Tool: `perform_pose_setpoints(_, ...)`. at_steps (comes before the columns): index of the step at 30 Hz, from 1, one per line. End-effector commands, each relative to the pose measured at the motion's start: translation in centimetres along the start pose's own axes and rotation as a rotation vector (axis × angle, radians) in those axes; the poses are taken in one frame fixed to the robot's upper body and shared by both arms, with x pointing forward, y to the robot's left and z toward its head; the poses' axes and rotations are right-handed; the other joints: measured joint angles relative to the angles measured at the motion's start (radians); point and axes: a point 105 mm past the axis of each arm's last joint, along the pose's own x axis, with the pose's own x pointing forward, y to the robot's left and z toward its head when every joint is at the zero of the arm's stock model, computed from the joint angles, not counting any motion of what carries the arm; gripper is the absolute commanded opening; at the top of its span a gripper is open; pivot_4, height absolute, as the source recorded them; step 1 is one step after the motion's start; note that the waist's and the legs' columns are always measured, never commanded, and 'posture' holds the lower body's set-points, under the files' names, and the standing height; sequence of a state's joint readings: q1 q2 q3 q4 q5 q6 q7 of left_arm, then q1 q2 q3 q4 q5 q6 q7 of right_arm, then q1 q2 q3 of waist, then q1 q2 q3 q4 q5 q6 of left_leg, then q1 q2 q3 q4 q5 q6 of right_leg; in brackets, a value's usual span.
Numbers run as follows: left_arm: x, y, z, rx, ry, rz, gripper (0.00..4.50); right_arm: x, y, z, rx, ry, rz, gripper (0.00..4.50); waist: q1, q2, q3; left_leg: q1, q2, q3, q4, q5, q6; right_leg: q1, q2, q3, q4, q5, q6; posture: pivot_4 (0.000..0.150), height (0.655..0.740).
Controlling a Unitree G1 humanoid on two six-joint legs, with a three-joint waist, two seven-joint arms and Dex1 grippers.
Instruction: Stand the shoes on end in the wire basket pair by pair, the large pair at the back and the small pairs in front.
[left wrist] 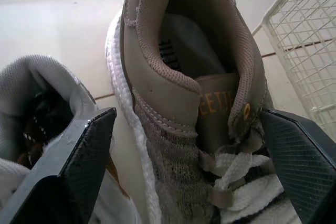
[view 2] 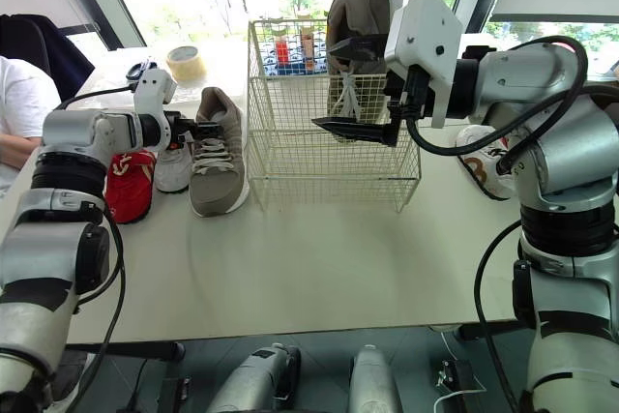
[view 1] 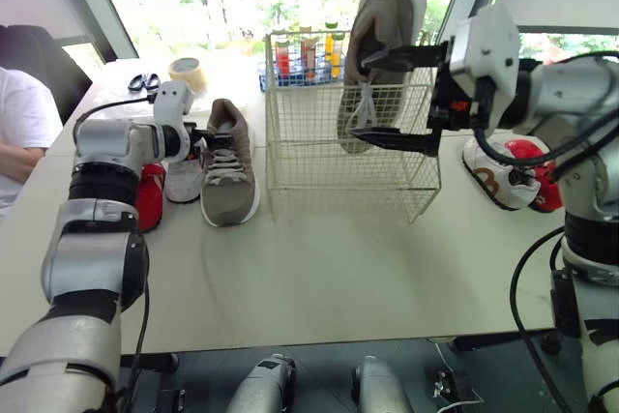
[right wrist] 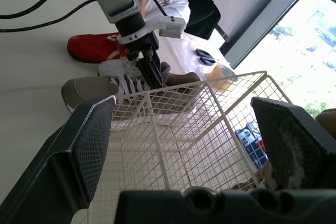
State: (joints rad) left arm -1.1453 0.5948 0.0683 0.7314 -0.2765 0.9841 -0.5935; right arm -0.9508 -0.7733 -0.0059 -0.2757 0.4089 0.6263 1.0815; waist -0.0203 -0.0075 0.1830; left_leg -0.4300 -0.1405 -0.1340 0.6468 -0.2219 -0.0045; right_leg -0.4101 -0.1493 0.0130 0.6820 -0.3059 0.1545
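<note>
Left tool (left wrist: pixel 186 115) gaping wide, nothing held, straddling heel of tan mesh trainer (view 1: pixel 228 163) lying on bench (view 1: pixel 338 268) left of white wire basket (view 1: pixel 309 147); clamp heel collar squarely. Right tool (view 1: pixel 360 99) likewise spread, empty, beside upright tan trainer (view 1: pixel 387 16) in basket.

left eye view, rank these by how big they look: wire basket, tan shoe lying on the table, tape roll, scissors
1. wire basket, largest by far
2. tan shoe lying on the table
3. tape roll
4. scissors: they and the tape roll both lie farther back, but the tape roll looks clearly bigger
</note>
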Motion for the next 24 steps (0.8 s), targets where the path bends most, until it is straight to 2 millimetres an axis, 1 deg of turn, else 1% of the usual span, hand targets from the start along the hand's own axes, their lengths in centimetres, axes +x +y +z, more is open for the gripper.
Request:
perform_pose_setpoints(1, -1.7, -0.4, 1.4, -0.027, -0.032, -0.015, 4.50, -0.3, -0.1, 1.1, -0.052, -0.015, -0.011, 4.48, 0.000, 0.000, 0.000, 0.000, 0.000, 0.000, 0.000, 0.000, 0.000, 0.000, 0.000, 0.000, 0.000, 0.000, 0.000, 0.150, 0.7400)
perform_pose_setpoints(5, -1.7, -0.2, -0.2, -0.040, 0.028, 0.000, 4.50, -0.1, -0.1, 1.1, -0.052, -0.020, -0.010, 4.48, -0.001, 0.000, 0.000, 0.000, 0.000, 0.000, 0.000, 0.000, 0.000, 0.000, 0.000, 0.000, 0.000, 0.000, 0.000, 0.150, 0.7400)
perform_pose_setpoints(11, -0.4, -0.2, -1.5, -0.038, 0.053, 0.005, 4.50, 0.1, -0.2, 1.0, -0.054, -0.027, -0.011, 4.48, 0.005, 0.000, 0.000, 0.000, 0.000, 0.000, 0.001, 0.000, 0.000, 0.000, 0.000, 0.000, 0.000, 0.000, 0.000, 0.150, 0.7400)
perform_pose_setpoints(19, 1.2, -0.2, -1.3, -0.040, 0.027, 0.004, 4.50, 0.1, -0.2, 0.9, -0.058, -0.022, -0.016, 4.48, 0.009, -0.001, 0.000, 0.000, 0.000, 0.000, 0.001, 0.000, 0.000, 0.001, 0.000, -0.001, 0.000, 0.000, 0.000, 0.150, 0.7400)
perform_pose_setpoints(24, 2.2, -0.7, -0.6, -0.001, 0.002, -0.002, 4.50, 0.0, -0.2, 0.9, -0.060, -0.013, -0.020, 4.48, 0.009, -0.001, 0.000, 0.000, 0.000, 0.000, 0.001, 0.000, 0.000, 0.001, 0.000, -0.001, 0.000, 0.000, 0.000, 0.150, 0.7400)
